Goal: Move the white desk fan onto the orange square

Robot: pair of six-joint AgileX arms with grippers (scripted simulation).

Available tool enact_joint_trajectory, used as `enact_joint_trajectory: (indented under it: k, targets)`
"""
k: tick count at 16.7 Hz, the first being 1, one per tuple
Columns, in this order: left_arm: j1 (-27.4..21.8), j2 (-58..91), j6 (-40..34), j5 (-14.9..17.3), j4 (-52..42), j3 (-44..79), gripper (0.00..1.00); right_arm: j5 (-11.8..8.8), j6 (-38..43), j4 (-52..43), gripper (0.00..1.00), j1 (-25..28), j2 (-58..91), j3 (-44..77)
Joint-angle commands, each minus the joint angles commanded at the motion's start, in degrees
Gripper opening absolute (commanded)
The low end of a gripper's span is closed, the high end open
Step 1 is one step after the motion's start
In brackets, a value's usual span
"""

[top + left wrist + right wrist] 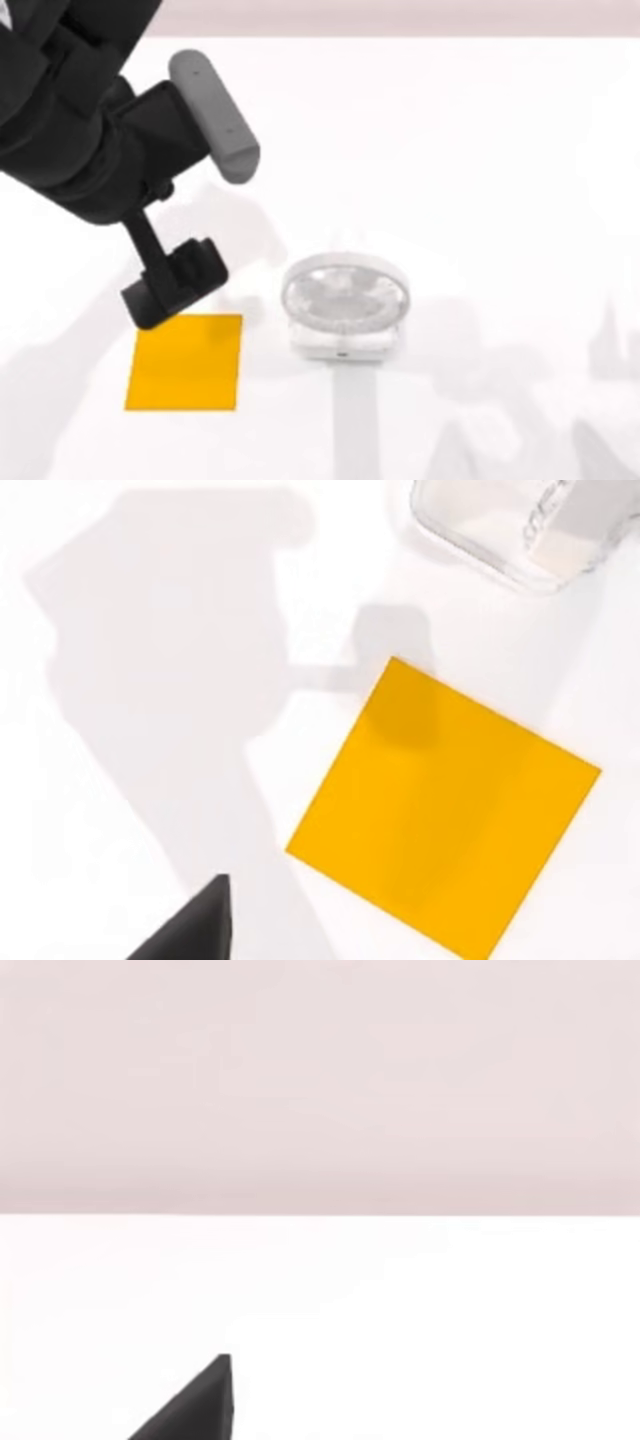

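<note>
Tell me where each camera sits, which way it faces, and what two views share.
Top view: above the table, looking down on the left gripper, white desk fan and orange square.
Left wrist view: on the left arm, facing down; a dark tip shows.
Right wrist view: on the right arm, facing bare table and wall; dark tip only.
Shared: top and left wrist both show square and fan.

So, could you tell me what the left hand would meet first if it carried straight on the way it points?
Probably the table beside the orange square; the white desk fan stands off that line, though depth is unclear.
</note>
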Motion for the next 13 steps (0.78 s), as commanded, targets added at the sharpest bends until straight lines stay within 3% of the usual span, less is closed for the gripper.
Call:
enact_joint_trajectory:
  k: [7,13]
  targets:
    - [-10.12,30.58,11.57,-1.22,-19.53,33.03,1.00,0.00,0.00,0.00,1.00,0.00,0.00,0.00]
    - [-13.55,42.45,15.81,-2.04,-26.38,45.92,1.00,0.00,0.00,0.00,1.00,0.00,0.00,0.00]
